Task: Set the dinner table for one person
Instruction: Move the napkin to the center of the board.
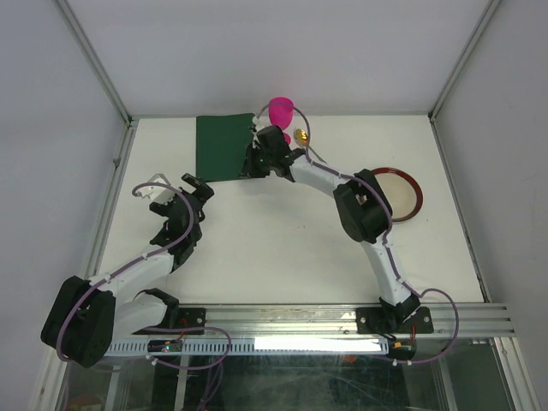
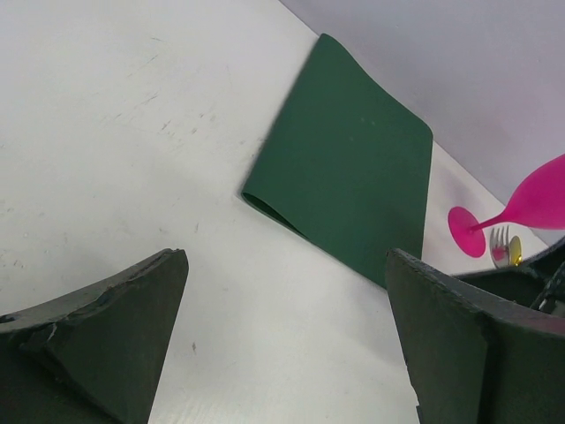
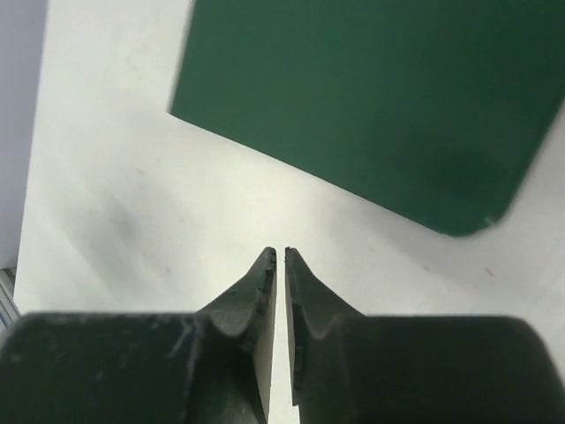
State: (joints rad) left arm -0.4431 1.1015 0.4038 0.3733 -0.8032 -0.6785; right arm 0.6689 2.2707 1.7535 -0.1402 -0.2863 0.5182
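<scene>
The white dinner table carries a dark green placemat lying flat at the back left. My right gripper hovers at the placemat's near right edge. In the right wrist view its jaws are shut to a thin slit with nothing between them, over bare table just short of the placemat. My left gripper is wide open and empty, left of and nearer than the placemat. The left wrist view shows the gripper facing the placemat over bare white table.
A pink wine glass stands behind the right wrist at the back edge, with a gold utensil beside it. A red-rimmed plate lies at the right. Aluminium rails border the table.
</scene>
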